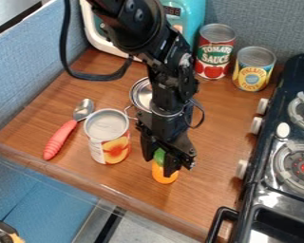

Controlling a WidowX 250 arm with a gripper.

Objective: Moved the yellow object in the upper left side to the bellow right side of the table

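Near the table's front edge, right of the peach can, the black gripper (159, 165) hangs down from the arm. It is shut on a yellow-orange object (165, 175) with a green upper part, one finger on each side. The object's orange lower end shows below the fingers, and part of its upper end is hidden by the gripper. Whether its bottom touches the wooden table (212, 142) cannot be told.
An opened peach can (108, 142) and a red-handled spoon (61, 137) lie to the left. Behind the arm is a metal pot (141, 95). Tomato sauce (213, 52) and pineapple (252, 70) cans stand at the back right. A black stove (265, 190) borders the right side.
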